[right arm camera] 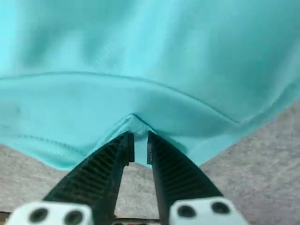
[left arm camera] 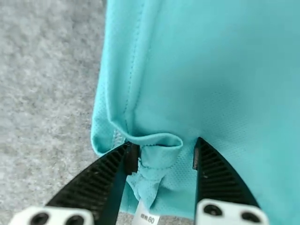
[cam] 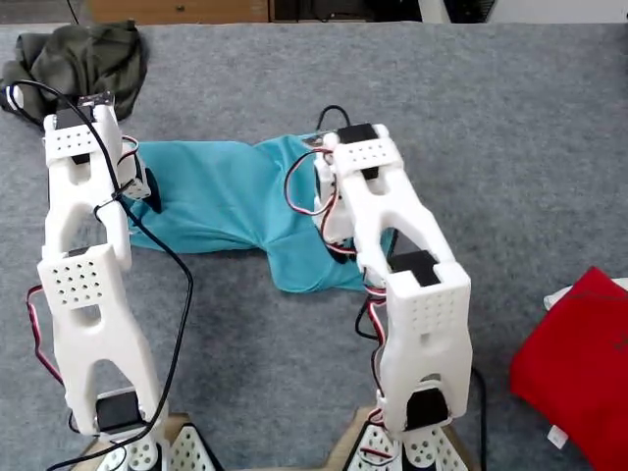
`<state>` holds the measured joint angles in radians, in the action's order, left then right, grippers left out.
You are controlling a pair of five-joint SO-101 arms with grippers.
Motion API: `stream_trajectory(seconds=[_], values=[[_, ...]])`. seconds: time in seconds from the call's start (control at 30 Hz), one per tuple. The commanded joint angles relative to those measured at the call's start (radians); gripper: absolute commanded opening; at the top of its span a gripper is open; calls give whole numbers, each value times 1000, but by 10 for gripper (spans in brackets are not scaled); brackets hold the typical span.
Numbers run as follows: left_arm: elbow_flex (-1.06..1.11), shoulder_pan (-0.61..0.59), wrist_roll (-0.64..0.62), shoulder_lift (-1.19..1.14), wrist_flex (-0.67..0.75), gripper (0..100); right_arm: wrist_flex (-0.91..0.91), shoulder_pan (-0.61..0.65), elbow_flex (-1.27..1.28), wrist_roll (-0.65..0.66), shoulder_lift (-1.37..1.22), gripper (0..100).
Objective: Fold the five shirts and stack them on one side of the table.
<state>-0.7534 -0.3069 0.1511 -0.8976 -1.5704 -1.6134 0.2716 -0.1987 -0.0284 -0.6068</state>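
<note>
A teal shirt (cam: 226, 201) lies spread on the grey carpeted table (cam: 510, 147) between the two arms. In the high view my left gripper (cam: 144, 188) is at the shirt's left edge. Its wrist view shows the left gripper (left arm camera: 161, 143) part open around a bunched fold of teal shirt (left arm camera: 211, 70) by the collar, with a white label (left arm camera: 147, 218) hanging below. My right gripper (right arm camera: 140, 136) is shut on a pinched ridge of the teal shirt (right arm camera: 154, 56) near its hem. In the high view the right arm (cam: 378, 211) covers the shirt's right part.
A crumpled olive-green shirt (cam: 83, 59) lies at the far left corner. A folded red shirt (cam: 579, 353) sits at the near right edge, with something white (cam: 561, 294) poking out beside it. Bare grey surface stretches across the far right.
</note>
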Motion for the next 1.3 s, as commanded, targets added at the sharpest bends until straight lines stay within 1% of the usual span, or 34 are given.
stream_trajectory(seconds=[0.0,0.13,0.3,0.37,0.5,0.63,0.7,1.03,1.27], values=[[-28,5,8,-2,9,206,-41,-42,-87,-3,10,55],[-28,5,9,-2,9,206,-91,-70,-87,-2,12,55],[-28,5,9,-2,9,206,-112,-65,-77,9,71,55],[-28,6,9,-2,9,206,-107,-47,-79,17,97,57],[-26,8,9,-2,9,206,-104,12,-77,11,113,100],[-28,6,5,-2,9,207,-103,54,-87,-46,76,135],[-28,6,5,-2,9,207,-103,70,-87,-69,51,134],[-26,5,5,-2,9,207,-3,76,-87,-267,15,136],[-26,8,5,-2,9,207,-3,97,-81,-348,13,136]])
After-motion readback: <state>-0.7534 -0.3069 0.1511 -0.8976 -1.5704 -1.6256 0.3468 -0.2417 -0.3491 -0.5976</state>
